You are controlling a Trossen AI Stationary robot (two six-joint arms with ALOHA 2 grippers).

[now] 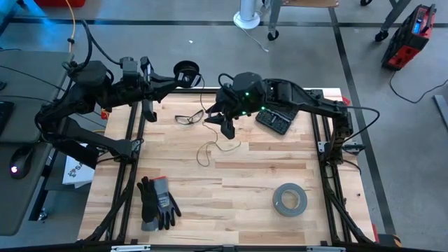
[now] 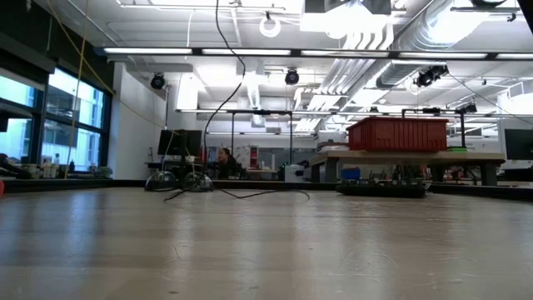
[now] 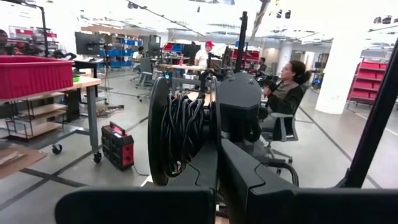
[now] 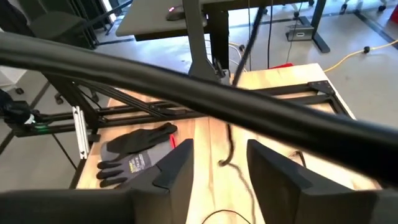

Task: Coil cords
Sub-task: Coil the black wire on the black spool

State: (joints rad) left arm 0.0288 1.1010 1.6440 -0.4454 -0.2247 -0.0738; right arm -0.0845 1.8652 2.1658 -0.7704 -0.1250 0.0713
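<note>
Low view first: it gives almost nothing of the work, only bare tabletop (image 2: 266, 250) running away to a thin dark cord (image 2: 241, 194) lying far off near the back edge; neither arm shows in it. Beyond that are a workbench with a red bin (image 2: 398, 133) and a seated person (image 2: 225, 162), small and hard to make out.

From above, the near part of the table holds a pair of grey-and-black gloves (image 1: 157, 203) on the left and a grey tape roll (image 1: 290, 199) on the right, both well apart from the arms. Farther in, the cord (image 1: 207, 150) trails in a loose loop across the middle of the boards; it is so thin that its course is hard to follow but one end lies free on the boards and the other runs up to the left gripper.

The right gripper (image 1: 225, 120) hangs over the cord's upper part, its arm reaching in from the right and bent at the elbow. In the right wrist view its fingers (image 4: 177, 165) stand apart with a dark stretch of cord on the wood between and beyond them, gripping nothing. A thick black tube crosses that picture and hides much of it.

The left gripper (image 1: 183, 75) reaches past the table's far edge, clenched on the small black spool (image 3: 180, 134), whose wound cord shows near the middle of the left wrist view. Safety glasses (image 1: 187, 117) and a black keypad-like device (image 1: 274, 120) lie nearby.
</note>
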